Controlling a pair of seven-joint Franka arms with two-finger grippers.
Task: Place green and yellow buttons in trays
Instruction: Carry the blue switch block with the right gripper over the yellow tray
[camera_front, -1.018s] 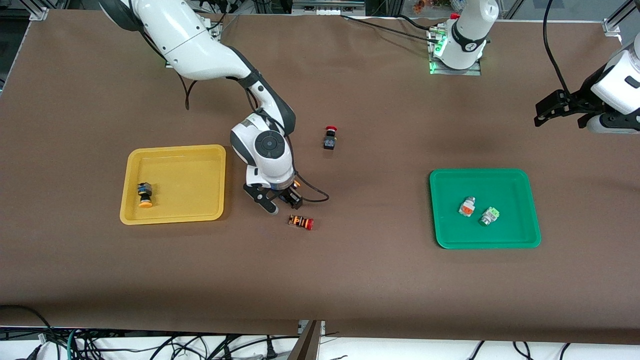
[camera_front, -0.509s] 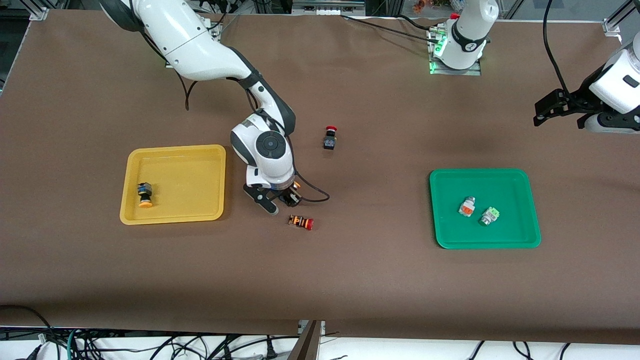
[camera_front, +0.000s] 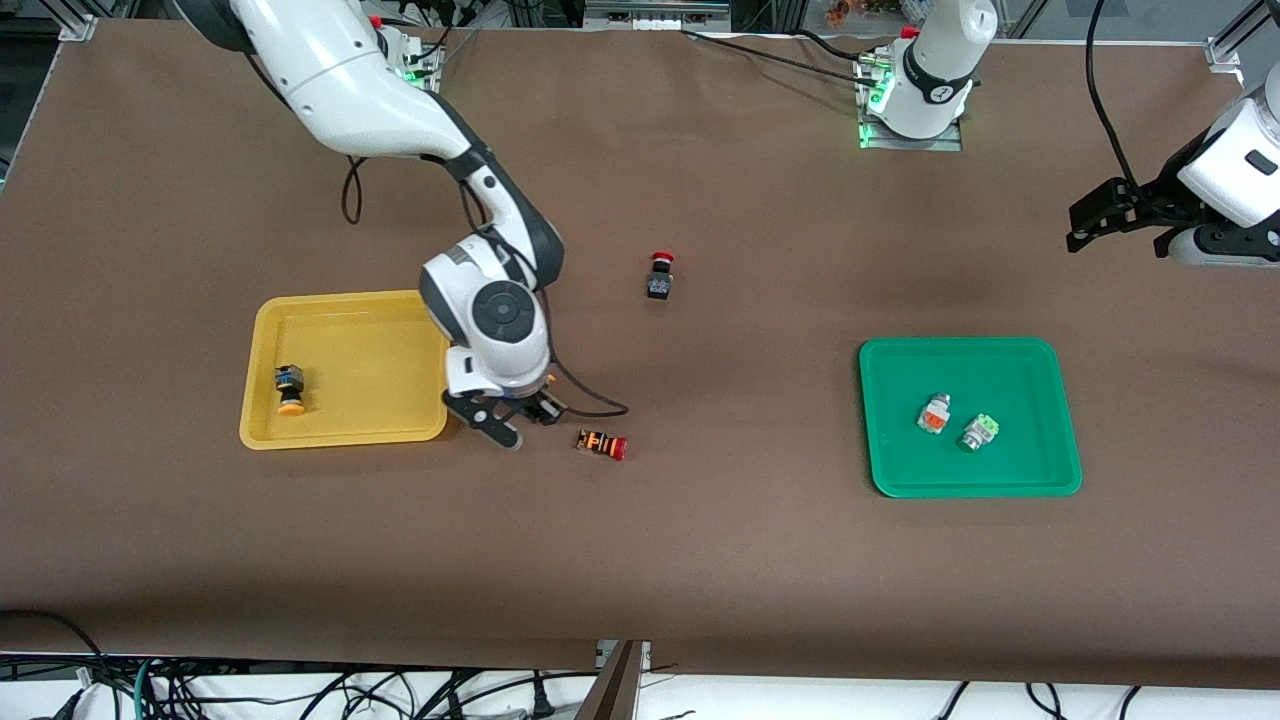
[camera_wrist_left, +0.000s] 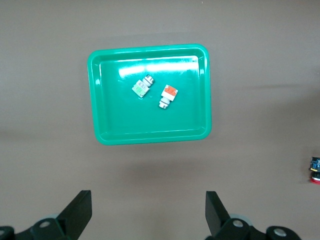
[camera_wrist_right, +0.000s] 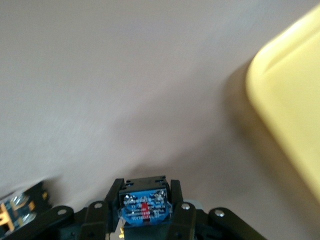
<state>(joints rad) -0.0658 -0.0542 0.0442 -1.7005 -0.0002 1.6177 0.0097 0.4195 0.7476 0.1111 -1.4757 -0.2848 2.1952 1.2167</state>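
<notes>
While clamped, right gripper (camera_wrist_right: 145, 212) on button (camera_wrist_right: 144, 206)

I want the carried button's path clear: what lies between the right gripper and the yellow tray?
Only bare brown table, in the front view: the right gripper, shut on a black-bodied button, hangs just beside the yellow tray.

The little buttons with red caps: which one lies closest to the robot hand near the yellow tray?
The orange-striped button, beside the right gripper. The black-bodied red-capped button lies farther from the front camera, well away from it.
</notes>
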